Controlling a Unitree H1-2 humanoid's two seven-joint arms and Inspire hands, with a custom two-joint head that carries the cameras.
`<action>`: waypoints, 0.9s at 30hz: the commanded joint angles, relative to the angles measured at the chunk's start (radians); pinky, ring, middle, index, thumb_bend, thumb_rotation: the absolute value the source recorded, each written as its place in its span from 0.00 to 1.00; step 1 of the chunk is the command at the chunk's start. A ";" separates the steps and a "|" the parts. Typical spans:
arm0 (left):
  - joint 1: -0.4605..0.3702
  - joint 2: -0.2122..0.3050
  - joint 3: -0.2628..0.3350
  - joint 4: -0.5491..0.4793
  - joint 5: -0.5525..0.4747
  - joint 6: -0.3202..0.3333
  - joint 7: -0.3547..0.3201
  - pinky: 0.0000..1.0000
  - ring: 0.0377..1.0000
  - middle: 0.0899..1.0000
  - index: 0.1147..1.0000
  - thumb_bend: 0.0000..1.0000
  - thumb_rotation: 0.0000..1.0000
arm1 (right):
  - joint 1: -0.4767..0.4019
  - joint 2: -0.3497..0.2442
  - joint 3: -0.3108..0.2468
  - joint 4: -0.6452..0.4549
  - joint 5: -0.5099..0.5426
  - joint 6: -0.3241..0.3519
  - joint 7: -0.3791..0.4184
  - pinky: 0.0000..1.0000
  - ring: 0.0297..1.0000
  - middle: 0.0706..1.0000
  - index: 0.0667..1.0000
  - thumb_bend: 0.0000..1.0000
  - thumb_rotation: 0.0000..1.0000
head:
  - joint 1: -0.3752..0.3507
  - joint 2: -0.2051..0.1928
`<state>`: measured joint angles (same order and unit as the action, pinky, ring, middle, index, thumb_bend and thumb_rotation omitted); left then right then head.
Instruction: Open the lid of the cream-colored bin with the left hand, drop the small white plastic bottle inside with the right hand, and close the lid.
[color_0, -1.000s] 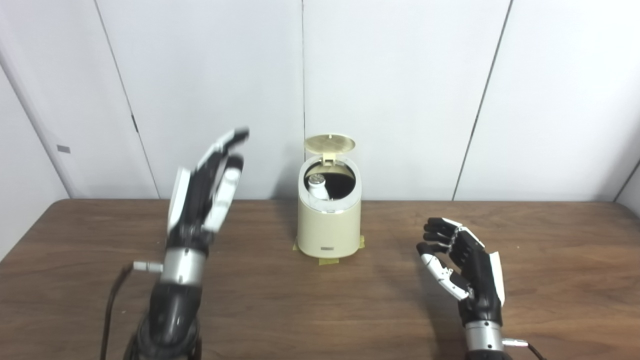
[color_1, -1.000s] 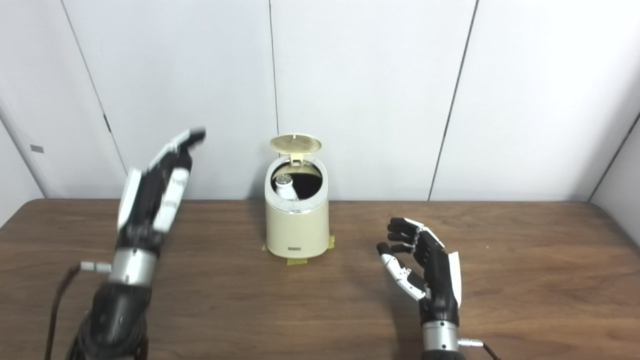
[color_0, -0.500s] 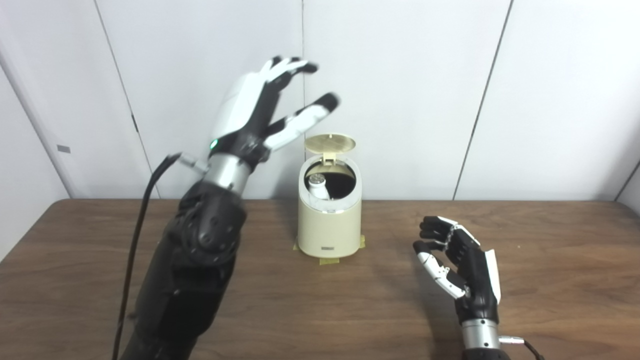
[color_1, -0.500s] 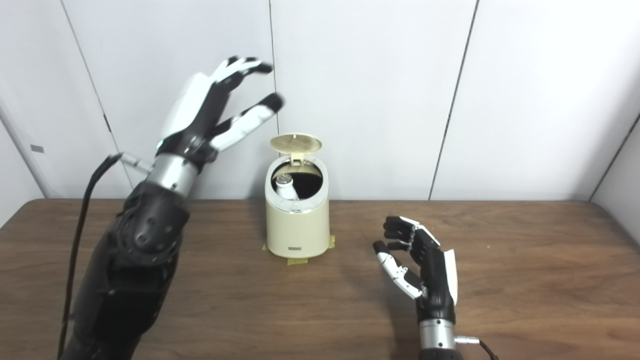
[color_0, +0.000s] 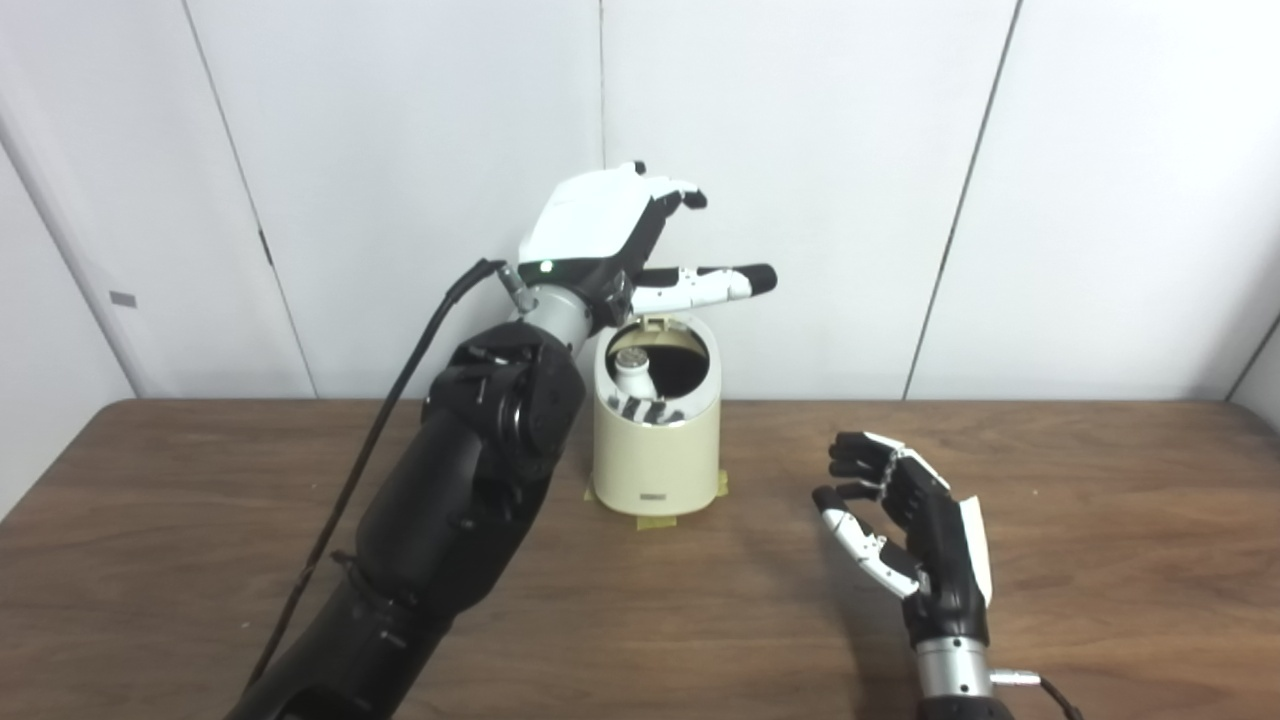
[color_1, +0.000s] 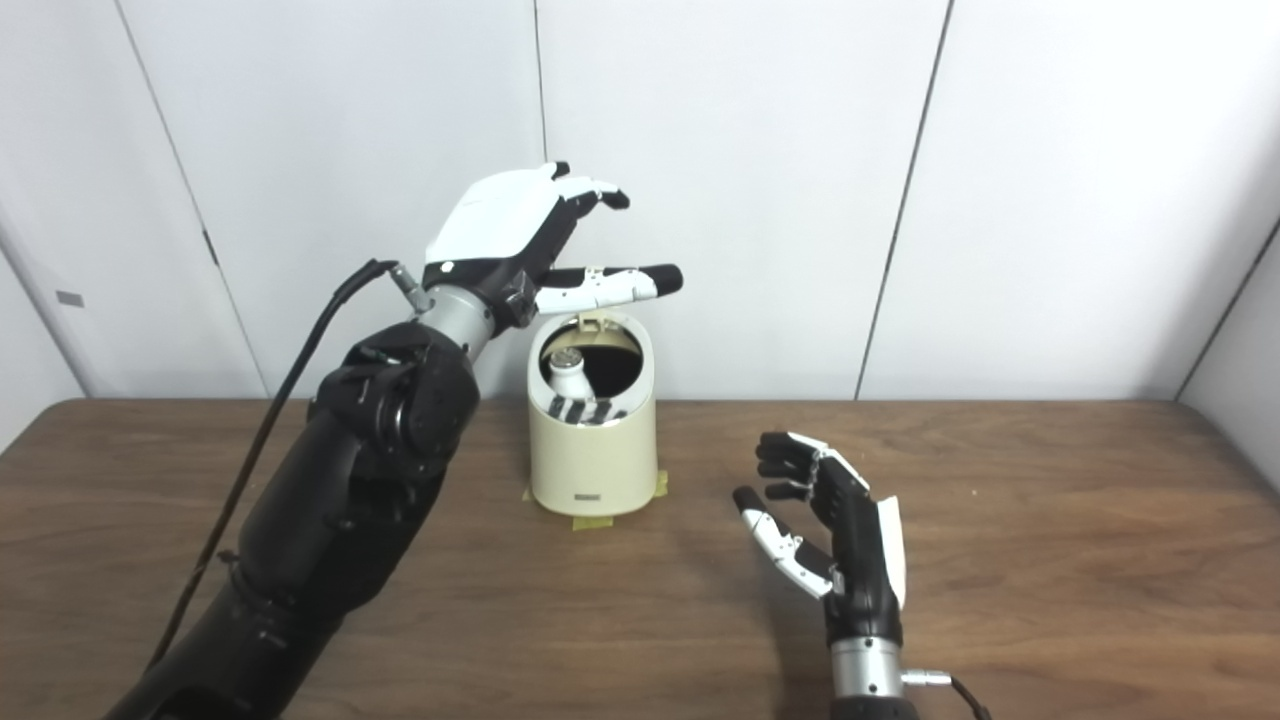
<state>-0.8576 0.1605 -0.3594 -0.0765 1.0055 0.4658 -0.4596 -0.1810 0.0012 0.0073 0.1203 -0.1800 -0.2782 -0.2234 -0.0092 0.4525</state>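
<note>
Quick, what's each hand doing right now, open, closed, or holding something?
Left hand: open, holding nothing, above the cream-colored plastic bin.
Right hand: open, fingers loosely curled, holding nothing, over the brown wooden table.

One cream bin (color_0: 655, 450), one white bottle (color_0: 634, 375) inside it, two robot hands, one wooden table (color_0: 200, 500).

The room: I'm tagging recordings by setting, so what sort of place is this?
Probably a lab or test room: plain white wall panels, a bare wooden table, and a cream-colored bin taped in place.
</note>
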 joint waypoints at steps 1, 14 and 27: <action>-0.074 0.005 -0.008 0.015 0.046 0.002 -0.024 1.00 1.00 0.90 0.85 0.91 1.00 | -0.022 0.012 0.006 -0.010 -0.005 -0.028 0.006 0.57 0.64 0.64 0.63 0.25 0.22 | 0.000 0.000; -0.086 0.002 -0.012 0.127 0.124 0.002 -0.083 1.00 1.00 0.90 0.87 0.91 1.00 | -0.026 0.013 0.008 0.002 0.006 -0.041 0.016 0.58 0.64 0.64 0.61 0.25 0.16 | -0.003 -0.002; -0.061 0.011 -0.026 0.120 0.131 -0.011 -0.063 1.00 1.00 0.91 0.87 0.94 1.00 | -0.036 0.023 0.002 0.019 0.013 -0.048 0.009 0.58 0.65 0.64 0.61 0.26 0.20 | -0.008 0.000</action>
<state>-0.8687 0.1601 -0.3835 0.0646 1.1147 0.4628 -0.5557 -0.1966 0.0143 0.0080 0.1448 -0.1686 -0.2865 -0.2161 -0.0153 0.4525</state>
